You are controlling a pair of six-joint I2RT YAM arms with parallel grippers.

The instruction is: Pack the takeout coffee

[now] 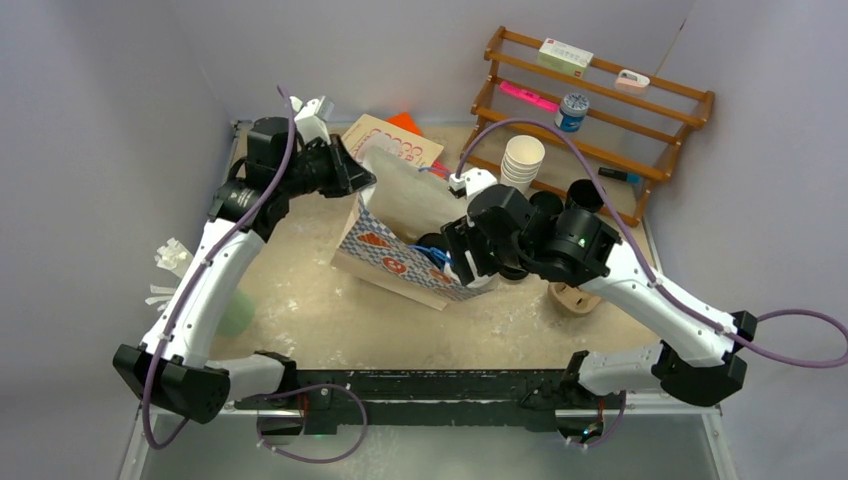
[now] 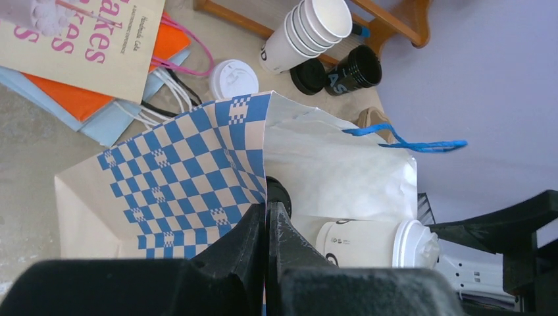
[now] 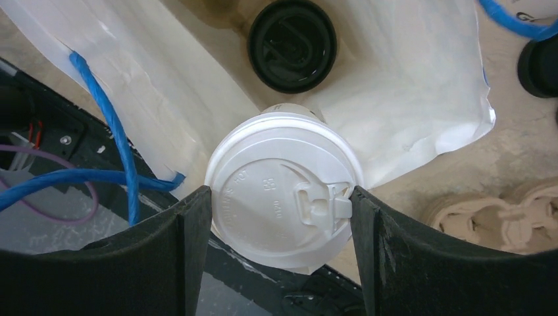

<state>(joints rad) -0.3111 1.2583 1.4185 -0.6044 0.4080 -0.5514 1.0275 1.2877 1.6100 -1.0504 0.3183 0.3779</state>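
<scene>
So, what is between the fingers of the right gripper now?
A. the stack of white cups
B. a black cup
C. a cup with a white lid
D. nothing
C: in the right wrist view the right gripper is shut on the cup with a white lid, one finger on each side, at the bag.

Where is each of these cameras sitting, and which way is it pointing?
Top external: fixed above and behind the arms, facing down onto the table; both whole arms show.
Left wrist: rides the left arm, looking along the left jaws, shut on the checkered paper bag edge.
Right wrist: rides the right arm, facing the bag's opening; the right jaws grip the white-lidded cup.
Shared: both wrist views show that cup and the bag.
</scene>
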